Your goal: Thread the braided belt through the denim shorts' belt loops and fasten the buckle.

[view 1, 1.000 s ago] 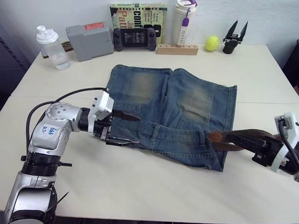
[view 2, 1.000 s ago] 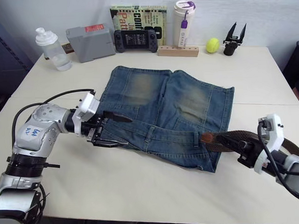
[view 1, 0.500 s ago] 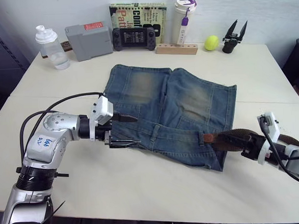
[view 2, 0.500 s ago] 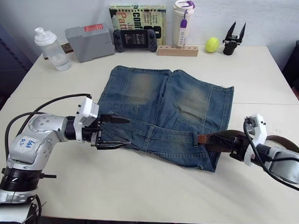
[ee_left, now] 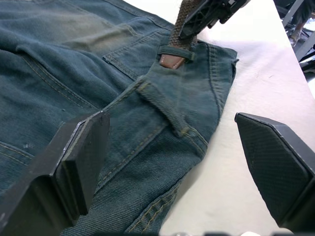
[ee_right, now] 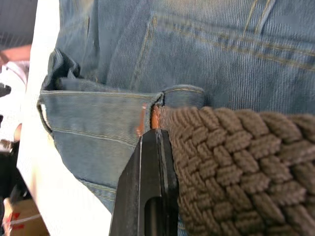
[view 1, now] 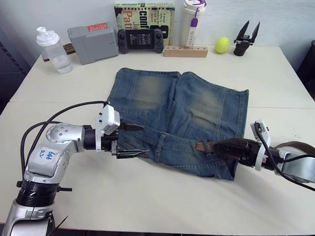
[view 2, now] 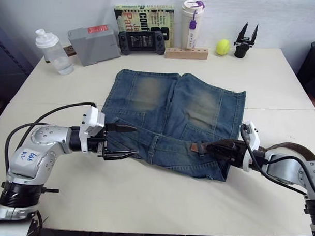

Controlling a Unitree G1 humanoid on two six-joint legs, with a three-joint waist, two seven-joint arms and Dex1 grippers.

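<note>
shorts on cream table

Cloth, leather and matt plastic on a smooth table

The denim shorts are faded blue twill cloth with paler worn patches; the braided belt is rough brown woven cord with a smooth leather tip; the left gripper has matt black textured plastic pads; the table looks smooth and matt.
</note>
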